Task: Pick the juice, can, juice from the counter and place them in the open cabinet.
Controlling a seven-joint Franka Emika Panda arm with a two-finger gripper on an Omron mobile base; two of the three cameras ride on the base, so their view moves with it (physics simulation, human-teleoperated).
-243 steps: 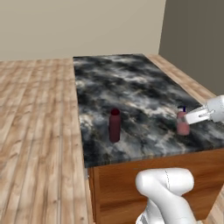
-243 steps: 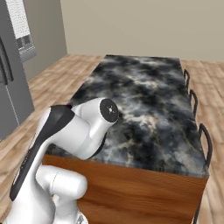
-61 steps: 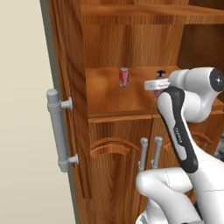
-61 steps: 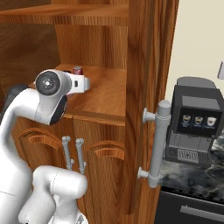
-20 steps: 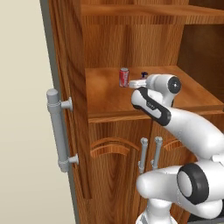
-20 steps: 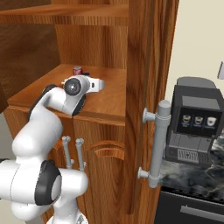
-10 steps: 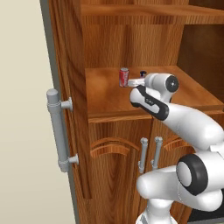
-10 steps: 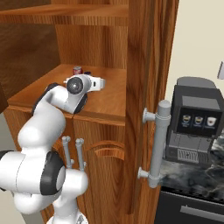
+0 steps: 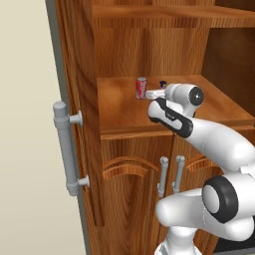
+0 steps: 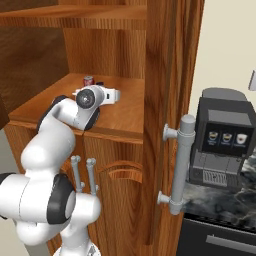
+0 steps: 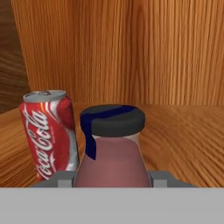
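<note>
A juice bottle with pinkish-maroon liquid and a dark cap stands upright between my fingers, and my gripper is shut on its body. Just left of it in the hand view, nearly touching, stands the red can with a silver top. In the left base view the can sits on the middle shelf of the open cabinet, with the bottle's dark cap right beside it above my hand. From the right base view the can and the cap show behind my wrist.
The cabinet door stands open with its grey bar handle on the left. The other door edge and handle are on the right. A coffee machine sits on a marbled counter. The shelf's back wall is close behind the can.
Since the oldest frames the base has driven from the counter to the cabinet. Over the last second my hand barely moved over the shelf with the bottle still gripped. The can has not moved.
</note>
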